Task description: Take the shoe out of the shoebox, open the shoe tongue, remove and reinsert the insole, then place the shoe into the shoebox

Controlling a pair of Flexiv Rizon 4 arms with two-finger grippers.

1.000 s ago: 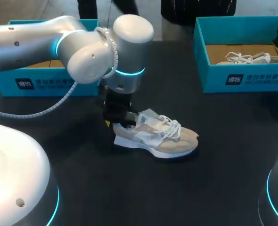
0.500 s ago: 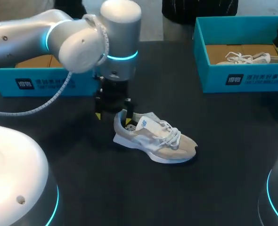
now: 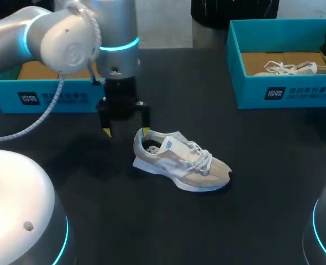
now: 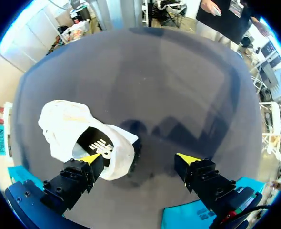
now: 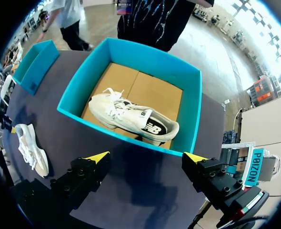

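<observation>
A white and beige sneaker (image 3: 180, 162) lies upright on the dark table, toe toward the right. My left gripper (image 3: 125, 131) hangs open just above and behind its heel, holding nothing. In the left wrist view the sneaker (image 4: 78, 136) shows its dark insole, and its heel sits by one finger of the open left gripper (image 4: 139, 158). My right gripper (image 5: 146, 157) stands open and high over the near wall of the right teal shoebox (image 5: 190, 109). A second white sneaker (image 5: 133, 120) lies inside that box.
A teal shoebox (image 3: 41, 94) with a cardboard floor stands at the back left, behind my left arm. The right shoebox (image 3: 273, 88) stands at the back right. The white arm bases fill the near corners.
My left gripper has opened and let go of the sneaker's heel collar, then risen. The sneaker has settled flat on the table.
</observation>
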